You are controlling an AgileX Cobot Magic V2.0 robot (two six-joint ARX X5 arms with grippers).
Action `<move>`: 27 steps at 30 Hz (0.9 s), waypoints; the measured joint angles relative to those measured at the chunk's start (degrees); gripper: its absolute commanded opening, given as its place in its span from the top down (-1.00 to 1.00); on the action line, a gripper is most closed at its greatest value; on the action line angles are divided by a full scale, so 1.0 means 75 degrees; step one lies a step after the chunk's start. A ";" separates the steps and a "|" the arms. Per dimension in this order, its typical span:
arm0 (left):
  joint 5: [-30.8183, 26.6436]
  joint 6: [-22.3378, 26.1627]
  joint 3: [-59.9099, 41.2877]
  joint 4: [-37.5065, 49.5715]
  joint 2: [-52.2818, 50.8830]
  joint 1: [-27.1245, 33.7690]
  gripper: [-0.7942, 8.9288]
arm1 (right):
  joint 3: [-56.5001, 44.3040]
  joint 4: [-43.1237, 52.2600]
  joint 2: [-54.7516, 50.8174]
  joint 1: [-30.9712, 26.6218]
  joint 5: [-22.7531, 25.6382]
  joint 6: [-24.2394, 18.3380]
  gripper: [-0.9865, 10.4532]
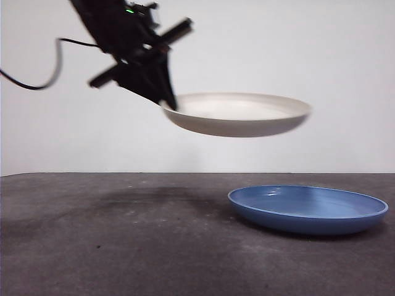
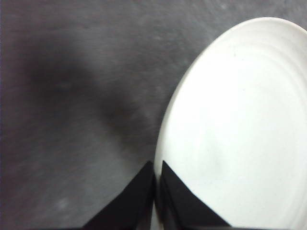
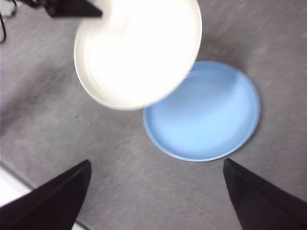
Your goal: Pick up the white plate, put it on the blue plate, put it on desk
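Left gripper (image 2: pixel 154 191) jaws pinch cream white plate (image 1: pixel 237 114) rim; right gripper (image 3: pixel 156 196) jaws spread

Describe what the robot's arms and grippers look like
The left gripper is matte black, its two jaws tapering to thin wedge tips. Its wrist carries black crossbars, a small green light and a looping black cable. The right gripper shows only two broad black triangular jaws. No markings visible.

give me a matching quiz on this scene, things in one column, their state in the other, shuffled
Things:
1. white plate
2. blue plate
3. left gripper
4. right gripper

States:
A. open, holding nothing
B. lying flat on the desk
C. held up in the air by its rim
D. shut on a plate's rim

Pairs: 1-C, 2-B, 3-D, 4-A
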 measured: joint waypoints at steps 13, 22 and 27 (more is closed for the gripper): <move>-0.0047 -0.0163 0.1373 -0.0003 0.2130 -0.0889 0.82 | 0.0822 -0.0621 -0.0017 0.0000 0.0460 0.0003 0.06; -0.0219 -0.0280 0.1690 0.0052 0.2929 -0.0988 0.82 | 0.0822 -0.0667 -0.0015 0.0000 0.0460 0.0003 0.06; -0.0224 -0.0280 0.1693 0.0289 0.2981 -0.1037 0.82 | 0.0822 -0.0673 -0.0015 0.0000 0.0481 0.0003 0.06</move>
